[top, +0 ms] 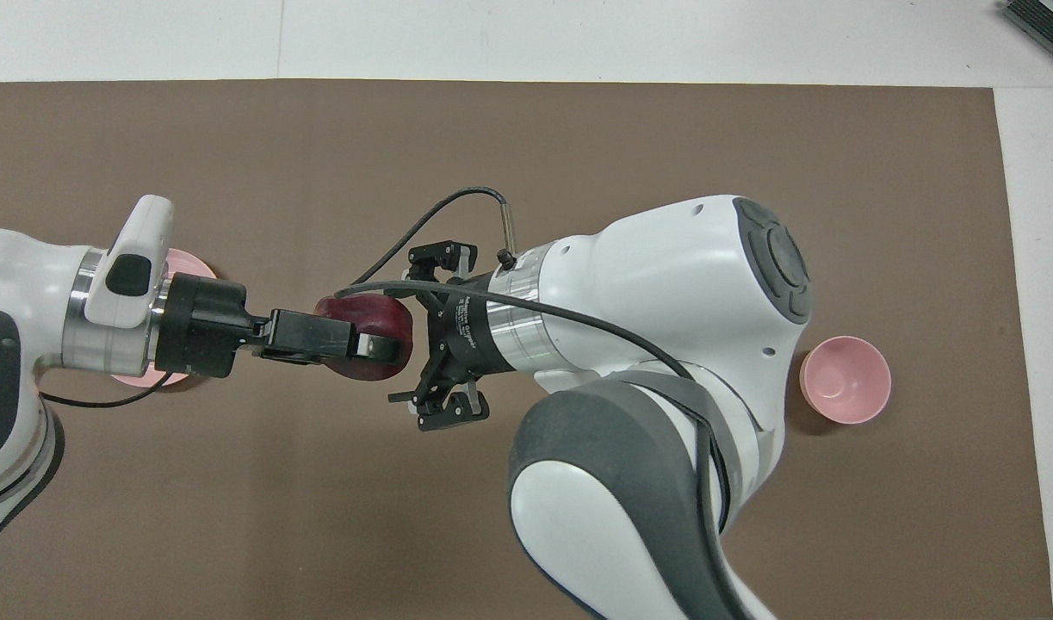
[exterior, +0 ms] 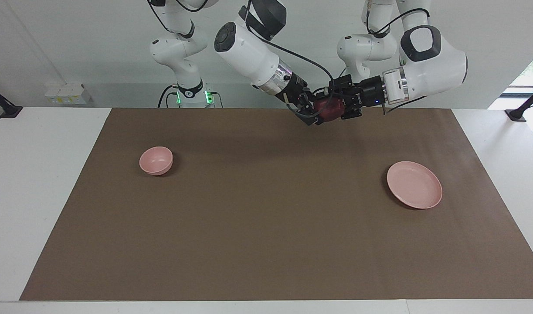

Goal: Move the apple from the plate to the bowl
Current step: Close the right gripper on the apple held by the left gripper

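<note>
Hanging mid-air, upper centre of the facing view: apple [exterior: 328, 109], pinched by left gripper [exterior: 336, 109]; right gripper [exterior: 312, 114] spread around it. Bowl [exterior: 156, 160] lies toward right arm's end; plate [exterior: 414, 184] bare.

Both arms [exterior: 249, 52] white, glossy, rounded shells; dark grey joint caps and bands. Silver metal rings at wrists. Grippers black, angular: left gripper [top: 367, 346], right gripper [top: 436, 340]. Black cables loop along forearms. Small white print on right wrist collar. Green lights glow at right arm's base [exterior: 192, 97].
</note>
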Motion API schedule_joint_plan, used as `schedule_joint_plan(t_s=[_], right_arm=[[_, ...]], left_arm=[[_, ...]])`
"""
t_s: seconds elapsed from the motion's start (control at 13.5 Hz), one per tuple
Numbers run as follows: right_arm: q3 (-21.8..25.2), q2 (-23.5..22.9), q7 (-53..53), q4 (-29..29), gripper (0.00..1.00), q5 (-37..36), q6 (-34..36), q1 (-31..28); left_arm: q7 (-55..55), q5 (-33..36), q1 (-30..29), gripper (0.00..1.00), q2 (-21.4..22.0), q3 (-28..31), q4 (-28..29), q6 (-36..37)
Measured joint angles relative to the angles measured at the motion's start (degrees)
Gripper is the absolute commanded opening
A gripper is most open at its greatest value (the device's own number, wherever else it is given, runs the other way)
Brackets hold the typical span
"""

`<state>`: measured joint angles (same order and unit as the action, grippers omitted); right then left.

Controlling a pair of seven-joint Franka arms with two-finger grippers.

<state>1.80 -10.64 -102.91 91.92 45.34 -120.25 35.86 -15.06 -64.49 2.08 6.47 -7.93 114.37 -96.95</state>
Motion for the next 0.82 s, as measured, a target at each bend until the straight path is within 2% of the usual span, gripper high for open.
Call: schedule_joint_plan(t_s=[0.07,0.22,0.3,0.74,0.82], right_arm=[[-0.02,0.00,0.00,-0.14,0.94,0.00,0.00,0.05],[-0.04,-0.01,0.00,-0.21,0.04,0.00,0.00,0.08],[-0.04,-0.01,0.56,-0.22,0.00,-0.11,0.00,0.08],[-0.05,0.00,2.36,-0.35,0.00,-0.96,-0.01,0.22],[-0.05,0.00,2.36,-0.35,0.00,-0.98,-0.01,0.22]], left_arm=[[-0.10,0.00,0.26,0.00,0.00,-0.01,0.01,0.01],[-0.14,0.00,0.91,0.00,0.00,-0.06,0.01,0.01],[-0.19,0.00,1.09,0.00,0.00,-0.05,0.01,0.01],[-0.68,0.04,1.18,0.00,-0.01,0.02,0.06,-0.02],[-0.69,0.04,1.18,0.15,-0.01,0.02,0.06,-0.02]])
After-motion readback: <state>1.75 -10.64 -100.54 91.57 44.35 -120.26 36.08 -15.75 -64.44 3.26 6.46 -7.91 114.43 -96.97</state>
